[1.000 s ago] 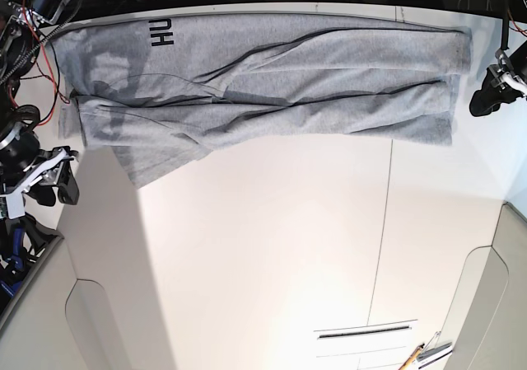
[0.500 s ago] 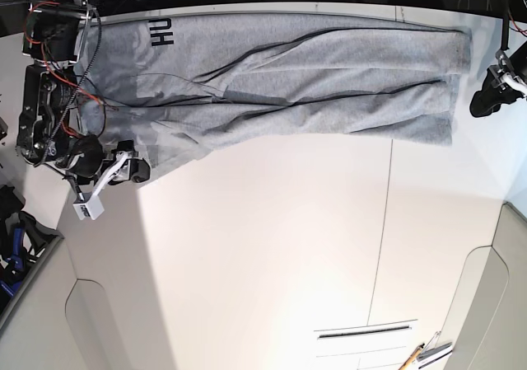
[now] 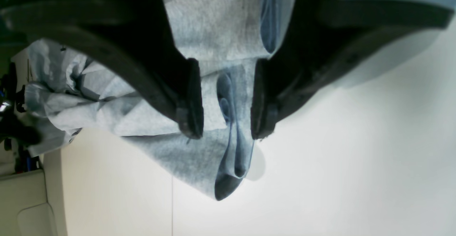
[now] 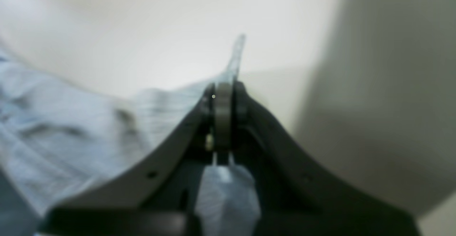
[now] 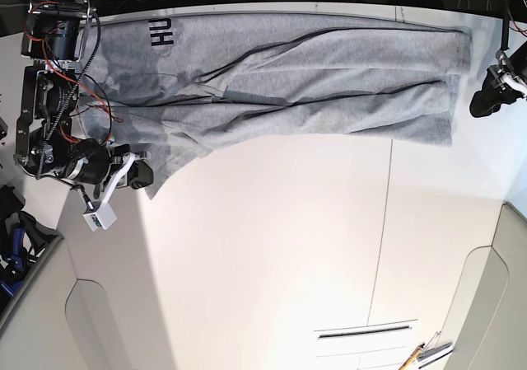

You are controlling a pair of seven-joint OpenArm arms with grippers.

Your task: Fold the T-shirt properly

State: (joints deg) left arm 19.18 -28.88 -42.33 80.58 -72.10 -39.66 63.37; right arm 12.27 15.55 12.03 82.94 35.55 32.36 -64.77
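Base view, from its left side: the right end effector (image 5: 140,172) sits at the lower left corner of the T-shirt (image 5: 296,81), where the grey cloth hangs toward the bare white table (image 5: 272,246). Its wrist view shows the two dark fingers (image 4: 238,100) pressed together with a thin edge of grey fabric (image 4: 89,129) pinched between them and a sliver of cloth poking out above the tips; the picture is blurred, but no gap shows between the pads. Moving rightward in the base view, the shirt lies stretched across the far edge of the table as a long, loosely folded band with several lengthwise creases, and black block letters (image 5: 160,32) show near its left end. Its lower hem runs roughly straight toward the right, ending in a squared-off edge. Just beyond that edge, at the far right of the base view, is the left end effector (image 5: 490,96), clear of the cloth. In the left wrist view its black fingers (image 3: 190,97) stand apart with a plain gap between them, nothing gripped, and the bunched end of the shirt (image 3: 213,36) seen through the gap on the table.
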